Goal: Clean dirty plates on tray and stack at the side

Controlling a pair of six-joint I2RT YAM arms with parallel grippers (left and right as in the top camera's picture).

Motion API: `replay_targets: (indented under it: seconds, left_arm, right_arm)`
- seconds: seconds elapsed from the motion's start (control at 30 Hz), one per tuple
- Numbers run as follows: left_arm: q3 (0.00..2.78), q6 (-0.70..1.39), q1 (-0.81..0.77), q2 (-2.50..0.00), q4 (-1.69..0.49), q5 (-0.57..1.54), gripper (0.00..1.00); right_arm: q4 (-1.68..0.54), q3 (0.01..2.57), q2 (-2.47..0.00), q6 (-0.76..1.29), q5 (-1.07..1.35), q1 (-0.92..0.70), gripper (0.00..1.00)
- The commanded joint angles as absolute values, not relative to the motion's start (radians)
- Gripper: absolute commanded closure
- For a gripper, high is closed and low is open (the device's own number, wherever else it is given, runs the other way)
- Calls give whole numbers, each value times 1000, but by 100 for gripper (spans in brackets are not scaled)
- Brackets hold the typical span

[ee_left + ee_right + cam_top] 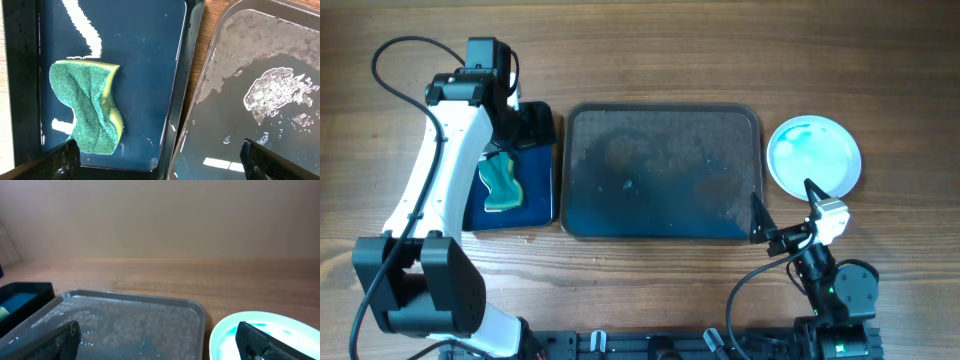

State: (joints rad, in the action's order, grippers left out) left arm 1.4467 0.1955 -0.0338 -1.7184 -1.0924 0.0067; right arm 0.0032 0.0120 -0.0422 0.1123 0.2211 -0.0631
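Note:
One dirty plate [814,155], white with a pale blue film, lies on the table right of the tray [660,106]; I cannot tell if others lie under it. The large dark tray holds no plates, only water and faint blue smears. My right gripper [783,198] is open and empty, well above the gap between the tray's right edge and the plate. In the right wrist view its fingers [157,345] frame the tray [150,300] and the plate [272,330]. My left gripper [528,125] is open and empty above the small black tray [542,170].
The small black tray holds blue liquid and a green and yellow sponge [503,186]. In the left wrist view the sponge [90,107] lies in it [145,75], the open fingers [160,160] span its right rim, and the wet large tray [210,50] lies beside it.

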Motion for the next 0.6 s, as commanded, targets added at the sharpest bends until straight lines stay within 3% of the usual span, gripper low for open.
replay_targets:
  seconds: [0.0,0.57]
  left_arm:
    - [1457,187,-37,-1717,-1090,18,0]
    - [1457,187,-37,-1717,-1090,18,0]
  right_arm:
    - [19,6,-3,132,233,-69,0]
    - [19,6,-21,131,233,-69,0]
